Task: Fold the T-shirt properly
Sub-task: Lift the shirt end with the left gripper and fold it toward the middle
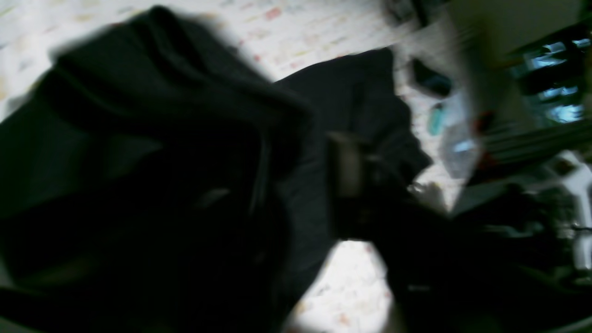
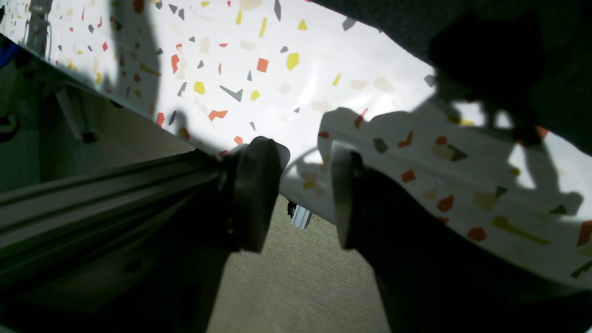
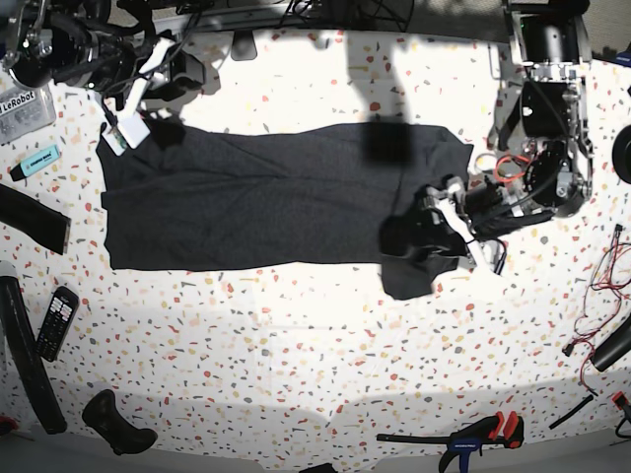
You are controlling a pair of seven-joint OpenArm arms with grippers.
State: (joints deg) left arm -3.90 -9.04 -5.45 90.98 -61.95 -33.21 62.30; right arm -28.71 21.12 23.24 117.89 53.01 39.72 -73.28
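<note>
base view, near edge first: clamp [image 3: 473,440] with orange handles, remote [image 3: 55,321] at near left, all well apart from the work. mid table [image 3: 296,335]: t-shirt [image 3: 256,202] spread as a long dark band, plain side up, one end bunched and drooping toward the near edge. left gripper [image 3: 446,215] right at that bunched end, well above the table. far corner: right gripper [image 3: 123,128] near the opposite end of the shirt, beside a teal marker [image 3: 36,160].

left wrist view badly blurred; dark folds fill it, one finger [image 1: 348,163] pale against the cloth, jaws not resolvable. cannot tell whether parted or clamped, nor whether cloth is held. right wrist view: fingers [image 2: 256,189] standing apart, nothing between them, speckled tabletop and shirt edge beyond.

judged step: a sleeve or side fold at the bunched end, laid over or about to be. next move probably calls for clearing the left jaws from the folds without dragging them, then flattening the lump.
</note>
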